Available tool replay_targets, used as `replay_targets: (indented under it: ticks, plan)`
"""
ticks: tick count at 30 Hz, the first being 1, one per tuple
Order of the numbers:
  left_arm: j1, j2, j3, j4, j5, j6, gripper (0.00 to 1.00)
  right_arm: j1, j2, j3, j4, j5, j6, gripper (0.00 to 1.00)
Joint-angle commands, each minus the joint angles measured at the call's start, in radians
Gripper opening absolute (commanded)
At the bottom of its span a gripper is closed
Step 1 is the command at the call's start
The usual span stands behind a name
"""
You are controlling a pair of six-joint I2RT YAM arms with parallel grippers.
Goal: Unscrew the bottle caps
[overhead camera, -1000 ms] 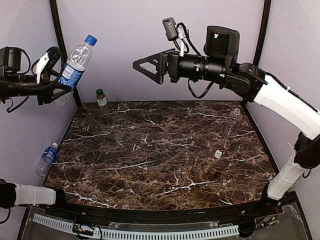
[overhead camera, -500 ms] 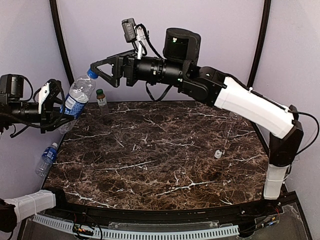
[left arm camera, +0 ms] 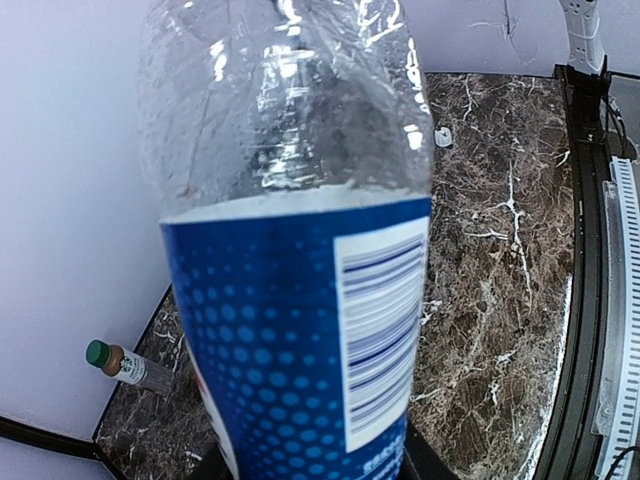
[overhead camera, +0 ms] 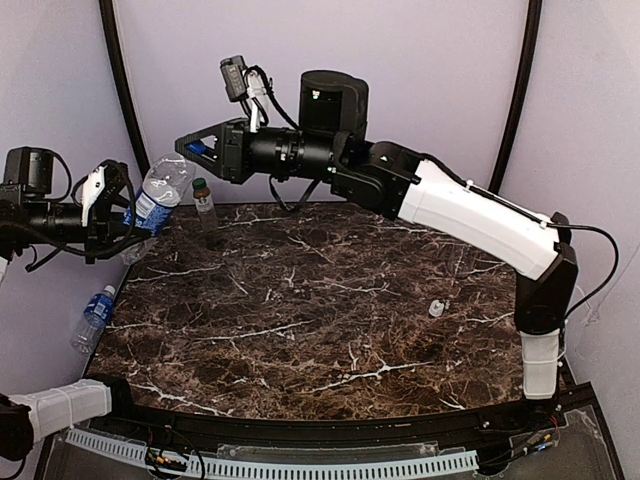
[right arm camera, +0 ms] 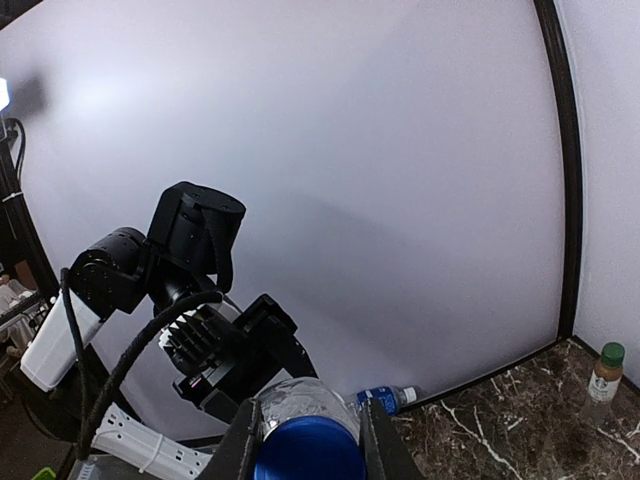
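1. The held bottle (overhead camera: 158,195), clear with a blue label, was up in the air over the back-left corner of the table (overhead camera: 330,300). It was tilted, neck pointing up and to the right. In the left wrist view it (left arm camera: 290,250) filled nearly half the picture.
2. Its blue cap (right arm camera: 308,452) was on and sat right between the fingers (right arm camera: 243,440) of the right gripper (overhead camera: 196,146). They hugged the cap on both sides, but honestly I couldn't tell if they were actually squeezing it or just touching.
3. The left gripper (overhead camera: 128,212) had the lower body of that bottle pinched between its jaws, holding it out for the other arm.
4. The brownish bottle (overhead camera: 204,198) stood upright at the back left of the table, near the held one, green cap on.
5. The second blue-label bottle (overhead camera: 93,318) lay on its side at the left edge, well apart from the arms, white cap on too.
6. A loose white cap (overhead camera: 436,308) sat alone on the right side of the table. My guess is that one bottle was already opened, though I couldn't spot that bottle anywhere.
7. So progress-wise it looked like maybe one done and one lined up for the twist. The brownish bottle and the second blue-label one were untouched, so most of the job was left.
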Motion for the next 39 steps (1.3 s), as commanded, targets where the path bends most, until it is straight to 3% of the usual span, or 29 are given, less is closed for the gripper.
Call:
replay_targets:
  ticks: [1, 2, 4, 5, 7, 9, 12, 14, 19, 24, 25, 27, 28, 29, 32, 34, 39]
  plan:
    - [-0.004, 0.002, -0.016, 0.047, 0.029, -0.022, 0.37, 0.0, 0.005, -0.005, 0.003, -0.026, 0.007, 0.08]
    - [-0.004, 0.002, -0.018, 0.055, 0.029, -0.047, 0.37, -0.001, 0.002, -0.012, 0.002, -0.03, 0.007, 0.01]
    - [-0.004, 0.002, -0.029, 0.084, 0.033, -0.085, 0.48, -0.001, -0.01, -0.032, 0.004, -0.028, 0.01, 0.0]
    - [-0.004, 0.001, -0.034, 0.106, 0.035, -0.101, 0.66, 0.0, -0.016, -0.042, 0.01, -0.028, 0.01, 0.0]
    - [-0.004, 0.003, -0.05, 0.13, 0.047, -0.148, 0.88, 0.0, -0.026, -0.063, 0.032, -0.032, 0.017, 0.0]
    - [-0.007, 0.011, -0.068, 0.133, 0.075, -0.189, 0.97, 0.006, -0.029, -0.075, 0.057, -0.033, 0.022, 0.0]
    - [-0.066, 0.035, -0.085, 0.123, 0.05, -0.237, 0.99, 0.013, -0.026, -0.075, 0.06, -0.019, 0.017, 0.0]
    - [-0.114, 0.052, -0.089, 0.102, 0.011, -0.225, 0.97, 0.014, -0.036, -0.088, 0.065, -0.008, 0.012, 0.0]
    - [-0.162, 0.075, -0.082, 0.093, -0.026, -0.205, 0.78, 0.015, -0.059, -0.125, 0.094, -0.001, 0.01, 0.0]
    - [-0.174, 0.083, -0.072, 0.082, -0.004, -0.201, 0.51, 0.014, -0.062, -0.133, 0.081, 0.005, 0.025, 0.0]
    - [-0.174, 0.082, -0.071, 0.082, -0.011, -0.2, 0.49, 0.013, -0.064, -0.13, 0.064, 0.007, 0.032, 0.18]
    - [-0.174, 0.08, -0.065, 0.087, -0.045, -0.191, 0.47, 0.008, -0.074, -0.134, 0.019, 0.018, 0.044, 0.75]
    - [-0.175, 0.078, -0.058, 0.099, -0.068, -0.18, 0.47, 0.003, -0.087, -0.147, 0.007, 0.02, 0.052, 0.92]
    - [-0.175, 0.078, -0.048, 0.108, -0.131, -0.157, 0.47, -0.001, -0.105, -0.171, 0.005, 0.019, 0.064, 0.97]
    - [-0.197, 0.071, -0.027, 0.232, -0.334, -0.085, 0.45, -0.015, -0.166, -0.267, 0.055, 0.019, 0.126, 0.99]
    - [-0.231, 0.062, -0.021, 0.362, -0.585, -0.019, 0.44, -0.022, -0.189, -0.312, 0.096, 0.031, 0.186, 0.98]
    - [-0.364, 0.021, -0.102, 0.679, -0.912, 0.315, 0.42, -0.038, -0.194, -0.335, 0.105, 0.096, 0.249, 0.94]
